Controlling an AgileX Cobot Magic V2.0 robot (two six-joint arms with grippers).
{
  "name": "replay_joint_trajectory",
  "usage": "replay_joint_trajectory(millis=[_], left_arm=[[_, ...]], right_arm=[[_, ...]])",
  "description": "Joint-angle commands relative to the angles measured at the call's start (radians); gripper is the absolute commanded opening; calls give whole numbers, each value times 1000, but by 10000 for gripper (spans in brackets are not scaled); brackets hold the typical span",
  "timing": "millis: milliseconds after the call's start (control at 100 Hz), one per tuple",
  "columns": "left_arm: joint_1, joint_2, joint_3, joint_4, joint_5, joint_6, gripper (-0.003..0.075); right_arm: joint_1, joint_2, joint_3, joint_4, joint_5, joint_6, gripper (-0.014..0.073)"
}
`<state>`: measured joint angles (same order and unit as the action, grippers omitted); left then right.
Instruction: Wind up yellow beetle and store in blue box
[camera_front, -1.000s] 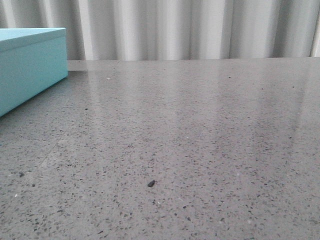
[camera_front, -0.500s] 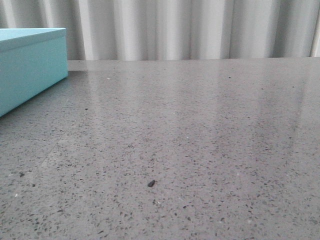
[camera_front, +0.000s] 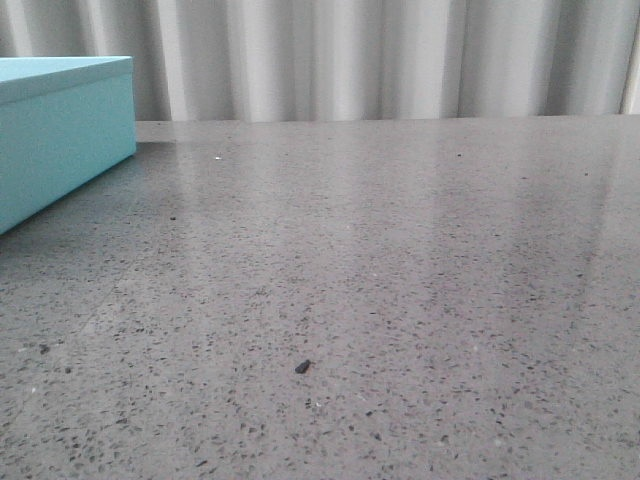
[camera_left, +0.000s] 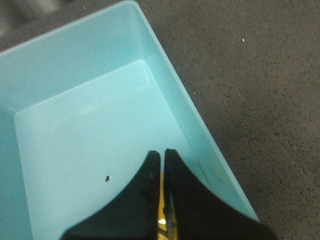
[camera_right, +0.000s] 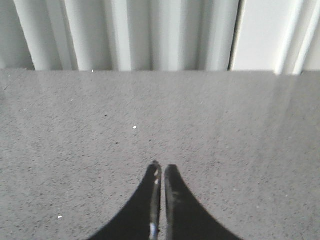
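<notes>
Your left gripper (camera_left: 162, 152) hangs over the open blue box (camera_left: 170, 95), its two black fingers (camera_left: 145, 185) pressed nearly together on a sliver of bright yellow, the yellow beetle (camera_left: 162, 217), pinched in the narrow slit between them. Only that thin strip of the toy shows; its body, wheels and heading cannot be made out. Below the fingertips lies the box's pale turquoise floor, bare but for one small dark speck (camera_left: 107, 178). The nearest wall of the box runs in a straight diagonal just beside the fingertips, and past its rim the speckled grey table (camera_left: 260, 100) begins.

Your right gripper (camera_right: 161, 166) is drawn closed with nothing between its fingers, held well above the open tabletop, facing the pleated pale curtain (camera_right: 150, 35) behind the table's far edge. A few white flecks dot the stone ahead of it.

From the front camera, you see the blue box (camera_front: 60, 140) at the far left, its side wall plain and its corner edge standing well clear of the middle of the table. The grey surface (camera_front: 400, 280) stretches wide and unbroken to the right and back to the curtain, with a lone dark crumb (camera_front: 302, 367) near the front. Neither arm shows in this view.
</notes>
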<state>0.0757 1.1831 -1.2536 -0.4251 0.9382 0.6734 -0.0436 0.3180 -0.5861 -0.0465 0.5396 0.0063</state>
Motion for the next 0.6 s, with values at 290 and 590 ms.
replay_joint_trajectory(millis=[290,590], left_arm=[[2,-376,337,-116,-398,-9,-21],[2,-645,590,-152,-530,-3,-21]], right_arm=[[1,-148,196,-58,-285,-6,-43],[1,-168,243,-58,-290,-6,-43]])
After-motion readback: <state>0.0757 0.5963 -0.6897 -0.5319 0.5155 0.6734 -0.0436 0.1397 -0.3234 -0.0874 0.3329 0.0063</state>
